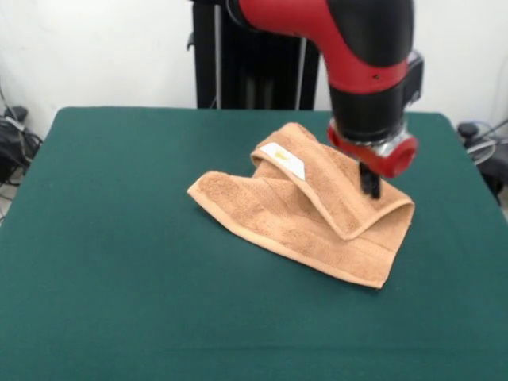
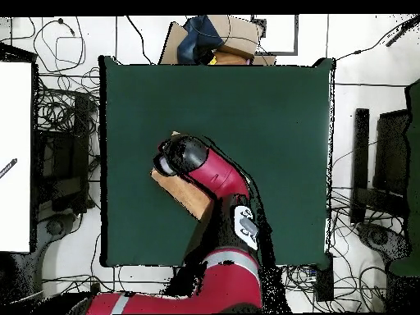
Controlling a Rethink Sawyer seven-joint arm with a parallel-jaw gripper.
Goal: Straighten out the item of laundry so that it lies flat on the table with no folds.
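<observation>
Towel (image 1: 302, 218) lay on the green table (image 1: 119, 238), a bit to the right of the middle in the front view. It was orange-brown and not flat. One part was folded over on top, and that folded flap made a long ridge that ran across it at a slant. A small white label (image 1: 284, 160) showed on the folded part, near its far end.

The gripper (image 1: 370, 184) came straight down from the red and black arm (image 1: 357, 48). Its dark tip was over the folded flap, near the towel's right end. The tip was pinched shut, but it was too small and dark to see well, so I could not tell if it was holding the cloth.

In the overhead view the arm (image 2: 209, 176) covered most of the towel (image 2: 187, 195); only a brown piece stuck out beside it. The towel sat well away from every table edge (image 2: 104, 164), with lots of bare green on all sides.
</observation>
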